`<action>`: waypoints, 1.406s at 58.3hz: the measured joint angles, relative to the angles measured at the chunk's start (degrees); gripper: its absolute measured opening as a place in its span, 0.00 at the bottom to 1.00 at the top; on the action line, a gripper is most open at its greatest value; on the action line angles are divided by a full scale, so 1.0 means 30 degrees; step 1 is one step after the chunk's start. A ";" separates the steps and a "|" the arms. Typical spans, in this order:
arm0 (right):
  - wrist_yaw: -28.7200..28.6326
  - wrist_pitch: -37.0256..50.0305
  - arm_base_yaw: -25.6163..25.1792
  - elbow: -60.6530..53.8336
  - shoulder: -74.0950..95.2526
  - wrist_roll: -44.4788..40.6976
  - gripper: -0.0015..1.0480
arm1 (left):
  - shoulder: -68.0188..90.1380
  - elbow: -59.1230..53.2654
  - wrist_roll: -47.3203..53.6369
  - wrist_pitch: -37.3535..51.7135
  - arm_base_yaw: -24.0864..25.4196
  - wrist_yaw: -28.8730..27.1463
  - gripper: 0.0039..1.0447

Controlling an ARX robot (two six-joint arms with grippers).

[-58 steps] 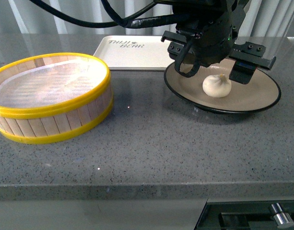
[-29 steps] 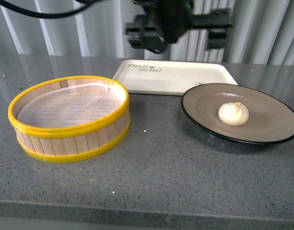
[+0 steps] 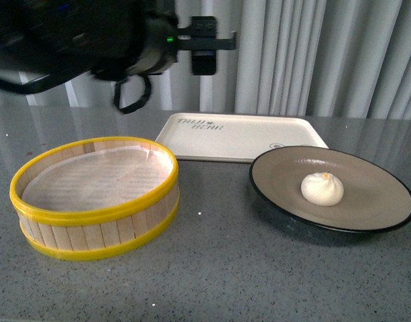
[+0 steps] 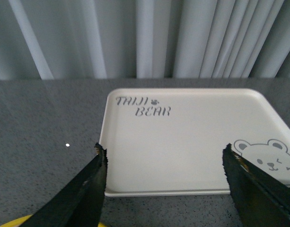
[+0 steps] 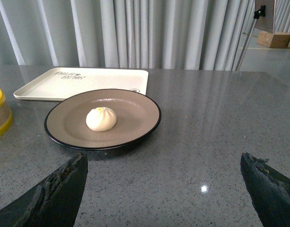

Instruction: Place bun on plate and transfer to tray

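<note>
The white bun (image 3: 322,189) sits alone in the middle of the beige plate (image 3: 373,198) with the black rim, at the right of the table. The cream tray (image 3: 239,137) lies just behind the plate and holds nothing. My left gripper (image 3: 166,84) hangs open and empty high at the back left, above the far side of the steamer basket. In the left wrist view its gripper (image 4: 166,184) faces the tray (image 4: 182,142). My right gripper (image 5: 163,189) is open and empty, low over the table on the near side of the plate (image 5: 135,118) and bun (image 5: 101,118).
A round wooden steamer basket (image 3: 98,221) with yellow rims stands at the left, lined with white paper and empty. Its rim shows in the left wrist view (image 4: 21,221) and the right wrist view (image 5: 0,118). Grey curtains hang behind the table.
My left gripper has lifted off the plate, where it stood around the bun, and swung up and to the left. The bun stays on the plate.
</note>
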 joint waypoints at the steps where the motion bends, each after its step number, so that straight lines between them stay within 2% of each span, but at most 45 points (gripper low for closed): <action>1: 0.0000 0.0000 0.0000 0.0000 0.0000 0.0000 0.92 | -0.0627 -0.1100 0.0146 0.0962 0.0204 0.0124 0.58; 7: -0.0015 0.0000 0.0000 0.0000 0.0000 0.0000 0.92 | -0.4677 -0.7796 0.0590 0.4860 0.2062 0.1027 0.32; 12: -0.0022 -0.0007 0.0000 0.0000 0.0000 -0.0007 0.92 | -0.6492 -1.1781 0.0627 0.6018 0.3162 0.1858 0.11; 15: -0.0022 -0.0007 0.0000 0.0000 0.0000 -0.0007 0.92 | -0.7125 -1.3121 0.0641 0.6353 0.3359 0.2331 0.03; 38: -0.0007 -0.0007 0.0000 0.0000 0.0000 -0.0007 0.92 | -1.3151 -2.0021 0.0816 0.7271 0.5515 0.4554 0.04; 53: -0.0015 -0.0007 0.0000 0.0000 0.0000 -0.0007 0.92 | -1.6334 -2.2097 0.0816 0.6084 0.6339 0.5260 0.04; 57: -0.0015 -0.0007 0.0000 0.0000 0.0000 -0.0007 0.92 | -1.7282 -2.2527 0.0816 0.5559 0.7067 0.6499 0.04; 61: -0.0007 -0.0007 0.0000 0.0000 0.0000 0.0000 0.92 | -1.8090 -2.2848 0.0823 0.5100 0.7526 0.6739 0.04; 66: -0.0015 -0.0007 0.0000 0.0000 0.0000 0.0000 0.92 | -1.8469 -2.3722 0.0823 0.5829 0.7796 0.6717 0.04; 82: -0.0015 -0.0007 0.0000 0.0000 0.0000 -0.0007 0.92 | -2.3336 -2.4276 0.0823 0.1647 0.7803 0.6768 0.04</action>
